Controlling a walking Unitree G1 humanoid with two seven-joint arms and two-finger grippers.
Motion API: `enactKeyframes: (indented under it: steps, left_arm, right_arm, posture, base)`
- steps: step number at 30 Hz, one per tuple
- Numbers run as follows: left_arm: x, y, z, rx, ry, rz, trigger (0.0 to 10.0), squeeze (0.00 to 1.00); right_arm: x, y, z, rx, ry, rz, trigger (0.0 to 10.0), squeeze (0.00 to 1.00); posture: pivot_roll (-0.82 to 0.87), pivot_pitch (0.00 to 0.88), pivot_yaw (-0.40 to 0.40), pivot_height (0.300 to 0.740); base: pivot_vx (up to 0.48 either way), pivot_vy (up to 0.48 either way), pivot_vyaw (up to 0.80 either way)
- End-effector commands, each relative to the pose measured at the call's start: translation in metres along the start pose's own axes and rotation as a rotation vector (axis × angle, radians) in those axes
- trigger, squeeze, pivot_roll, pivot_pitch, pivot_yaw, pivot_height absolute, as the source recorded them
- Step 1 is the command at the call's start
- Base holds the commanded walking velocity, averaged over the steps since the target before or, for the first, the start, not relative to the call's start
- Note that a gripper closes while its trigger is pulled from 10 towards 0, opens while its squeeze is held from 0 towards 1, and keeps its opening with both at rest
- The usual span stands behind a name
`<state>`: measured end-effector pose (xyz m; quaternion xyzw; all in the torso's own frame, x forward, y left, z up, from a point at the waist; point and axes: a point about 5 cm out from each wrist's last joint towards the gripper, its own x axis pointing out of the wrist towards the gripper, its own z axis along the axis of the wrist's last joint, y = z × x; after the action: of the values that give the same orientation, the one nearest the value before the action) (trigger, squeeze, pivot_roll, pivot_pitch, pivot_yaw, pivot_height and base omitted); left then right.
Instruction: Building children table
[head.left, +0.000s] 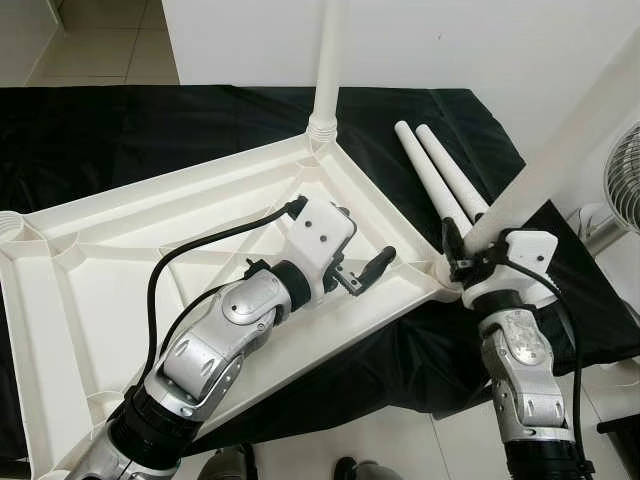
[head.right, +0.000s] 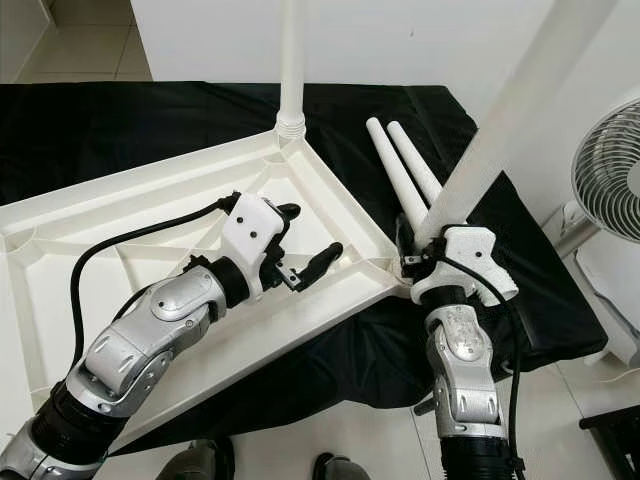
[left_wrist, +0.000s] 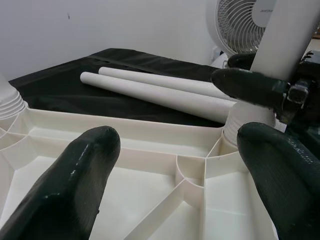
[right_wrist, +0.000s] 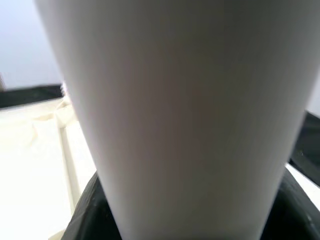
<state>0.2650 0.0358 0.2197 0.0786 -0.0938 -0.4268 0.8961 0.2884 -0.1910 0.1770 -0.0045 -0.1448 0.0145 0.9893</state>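
Writing: none readable; the fan (left_wrist: 245, 25) hub's label is blurred.
Tabletop (head.left: 120, 260): white ribbed plastic, upside down on black cloth (head.left: 150, 130); one leg (head.left: 327, 60) upright in the far corner socket.
Right gripper (head.left: 462, 252): clamped on a tilted white leg (head.left: 560, 140) at the right corner socket.
Left gripper (head.left: 360, 262): fingers spread, empty, over the ribs just left of that corner.
Spare legs (head.left: 440, 175): two, lying on the cloth, far right.

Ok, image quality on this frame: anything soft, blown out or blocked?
Both eye views are sharp and evenly lit, though the white tabletop lacks contrast. In the left wrist view the near black fingers are reasonably sharp, as are the loose legs. In the right wrist view the held leg sits close and defocused.
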Motion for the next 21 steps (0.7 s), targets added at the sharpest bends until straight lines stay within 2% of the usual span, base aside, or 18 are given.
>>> enactKeyframes:
  steps: [1,7,9,14,21]
  left_arm:
    - [-0.0019,-0.0076,0.0019,0.005,-0.002,-0.093,10.0,0.0]
    - [-0.0017,-0.0074,0.0021,0.008,-0.001,-0.095,10.0,0.0]
    - [-0.0016,-0.0074,0.0024,0.008,-0.002,-0.095,10.0,0.0]
    - [-0.0015,-0.0072,0.0029,0.01,-0.003,-0.095,10.0,0.0]
    - [-0.0013,-0.0069,0.0033,0.01,-0.004,-0.094,10.0,0.0]
  right_arm:
    - [-0.0099,-0.0048,-0.0286,0.066,0.162,-0.047,10.0,0.0]
    - [-0.0092,-0.0072,-0.03,0.098,0.184,-0.069,10.0,0.0]
    - [-0.0094,-0.0077,-0.0315,0.141,0.198,-0.085,10.0,0.0]
    - [-0.0095,-0.0037,-0.0323,0.122,0.211,-0.046,10.0,0.0]
    - [-0.0076,-0.0034,-0.0343,0.13,0.24,-0.065,10.0,0.0]
  posture:
    - [0.08,0.186,-0.029,0.74]
    - [0.08,0.187,-0.029,0.74]
    - [0.08,0.187,-0.029,0.74]
    - [0.08,0.187,-0.029,0.74]
    - [0.08,0.186,-0.029,0.74]
  base:
    - [0.0,0.0,0.0]
    - [0.0,0.0,0.0]
    - [0.0,0.0,0.0]
    - [0.0,0.0,0.0]
    - [0.0,0.0,0.0]
